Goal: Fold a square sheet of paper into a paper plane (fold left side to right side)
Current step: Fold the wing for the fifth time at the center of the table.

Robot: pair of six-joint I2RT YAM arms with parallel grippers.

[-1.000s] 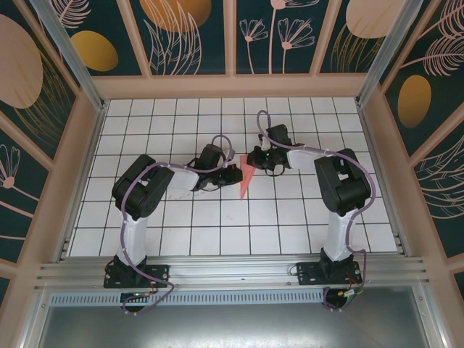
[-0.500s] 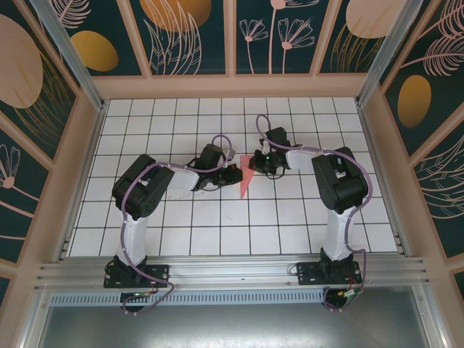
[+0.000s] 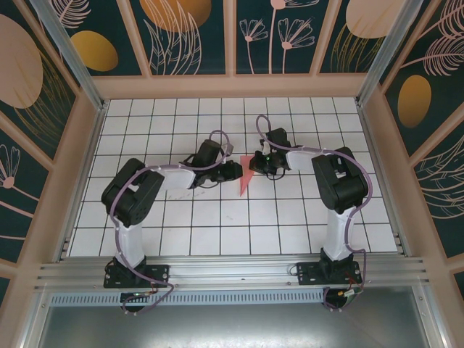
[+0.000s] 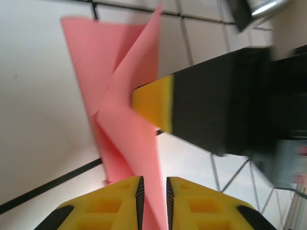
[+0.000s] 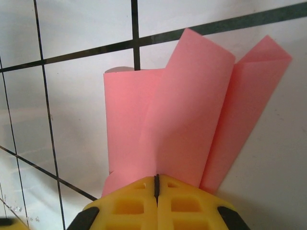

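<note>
White tiles ruled in black cover the table (image 3: pixel 217 225), and we see both arms bent in toward its middle: the left arm (image 3: pixel 134 196) from the left, the right arm (image 3: pixel 341 181) from the right. Between their tips sits the coral-red paper (image 3: pixel 245 181), creased into a slim wedge whose broad end lies far and whose point aims near. From the left wrist we see its layers fanned apart, one flap standing up off the tiles. The right pincer (image 5: pixel 156 178) has its yellow fingers pressed tight together on the paper's edge, with the folded layers spreading out beyond them. The left pincer (image 4: pixel 153 184) stands just a crack apart, and the paper's narrow end runs down through the gap. That gap is wider than the thin sheet, so we read no firm hold there. In that same view, a yellow fingertip of the right pincer touches the paper at its middle fold.
</note>
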